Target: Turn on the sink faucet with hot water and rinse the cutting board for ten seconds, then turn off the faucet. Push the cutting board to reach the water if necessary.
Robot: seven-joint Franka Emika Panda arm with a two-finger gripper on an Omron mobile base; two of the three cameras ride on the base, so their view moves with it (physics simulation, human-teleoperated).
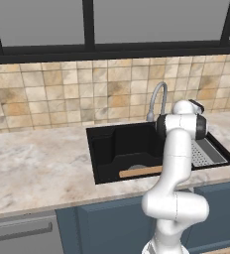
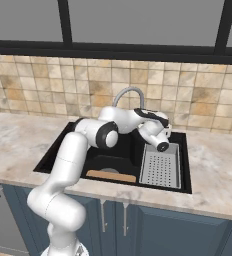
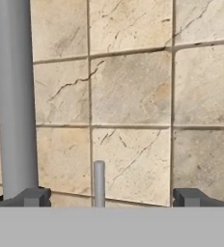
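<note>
- Fingers [image 3: 36, 197] spread wide, holding nothing, near the sink faucet [image 1: 158, 99].
- Faucet lever [image 3: 99, 183]: judged rigid, thin, slippery; push at its tip.
- Cutting board [image 2: 111, 176]: stiff, light.

Even, soft rendered light, faint shadows, no glare; all views slightly coarse.
</note>
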